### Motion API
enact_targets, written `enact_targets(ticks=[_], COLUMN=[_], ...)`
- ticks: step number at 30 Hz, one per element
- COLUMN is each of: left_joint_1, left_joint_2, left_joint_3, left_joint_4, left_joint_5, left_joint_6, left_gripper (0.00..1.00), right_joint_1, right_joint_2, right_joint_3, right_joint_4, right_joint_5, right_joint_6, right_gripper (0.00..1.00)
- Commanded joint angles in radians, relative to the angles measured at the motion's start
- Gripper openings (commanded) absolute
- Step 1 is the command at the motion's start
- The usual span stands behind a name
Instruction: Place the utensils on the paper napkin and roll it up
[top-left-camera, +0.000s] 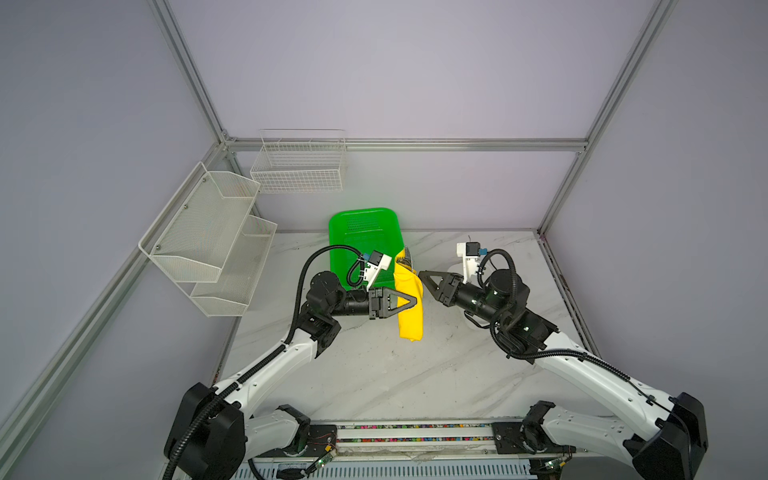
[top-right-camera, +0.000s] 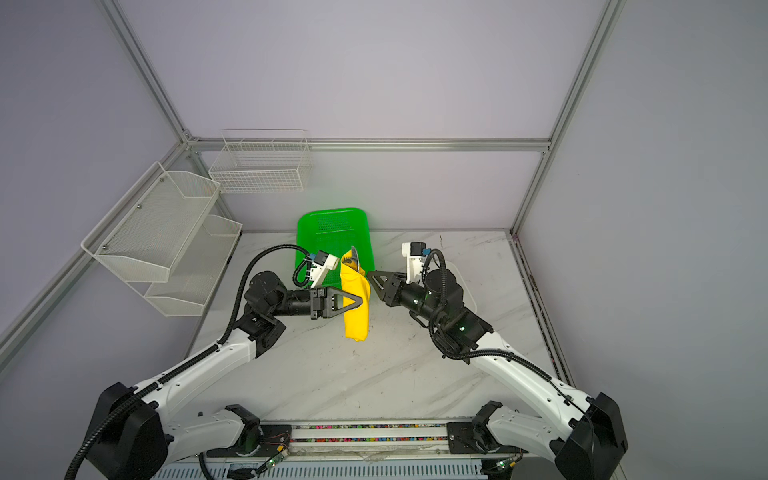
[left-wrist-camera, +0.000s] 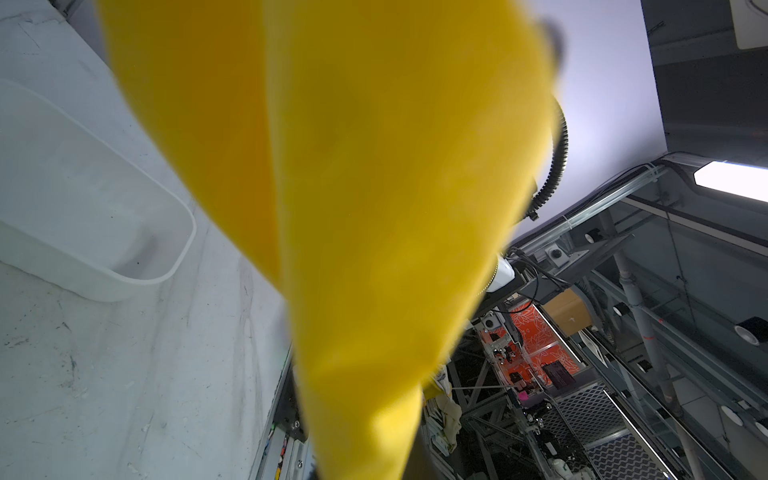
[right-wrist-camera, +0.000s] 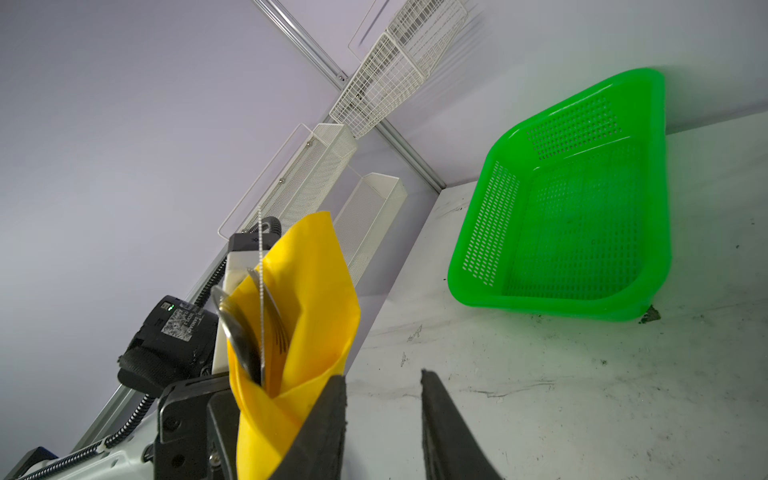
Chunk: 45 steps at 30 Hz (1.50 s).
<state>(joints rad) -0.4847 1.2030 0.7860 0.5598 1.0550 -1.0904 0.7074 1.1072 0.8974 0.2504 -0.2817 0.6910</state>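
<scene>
Napkin (top-left-camera: 409, 326), rolled round the utensils (right-wrist-camera: 241, 328) that poke from its far end by the basket (top-left-camera: 345, 218), sits clamped in the left pincer (top-left-camera: 415, 300) over the middle of the counter (top-left-camera: 353, 374), long axis front-to-back, while the right pincer (right-wrist-camera: 381, 376), narrowly parted and empty, hangs just beside its right flank.
</scene>
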Motion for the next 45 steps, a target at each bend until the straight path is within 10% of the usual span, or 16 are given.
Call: enact_targets(ticks=[1, 17, 39, 45], left_joint_1=[0.001, 0.001, 0.001, 0.001], left_joint_2=[-0.015, -0.021, -0.027, -0.034], left_joint_3=[0.037, 0.060, 0.048, 0.045], left_joint_4=[0.055, -0.012, -0.011, -0.026], left_joint_5=[0.019, -0.001, 0.039, 0.025], left_joint_6=[-0.006, 0.038, 0.034, 0.043], left_gripper=[0.03, 0.03, 0.03, 0.03], right_joint_1=[-0.002, -0.002, -0.003, -0.003], right_joint_2=[-0.012, -0.054, 0.008, -0.061], right_joint_3=[0.031, 0.002, 0.052, 0.020], right_joint_4=[0.030, 0.032, -0.021, 0.016], right_joint_5=[0.021, -0.192, 0.095, -0.020], right_joint_6=[0.004, -0.035, 0.009, -0.048], right_gripper=[0.35, 0.49, 0.44, 0.46])
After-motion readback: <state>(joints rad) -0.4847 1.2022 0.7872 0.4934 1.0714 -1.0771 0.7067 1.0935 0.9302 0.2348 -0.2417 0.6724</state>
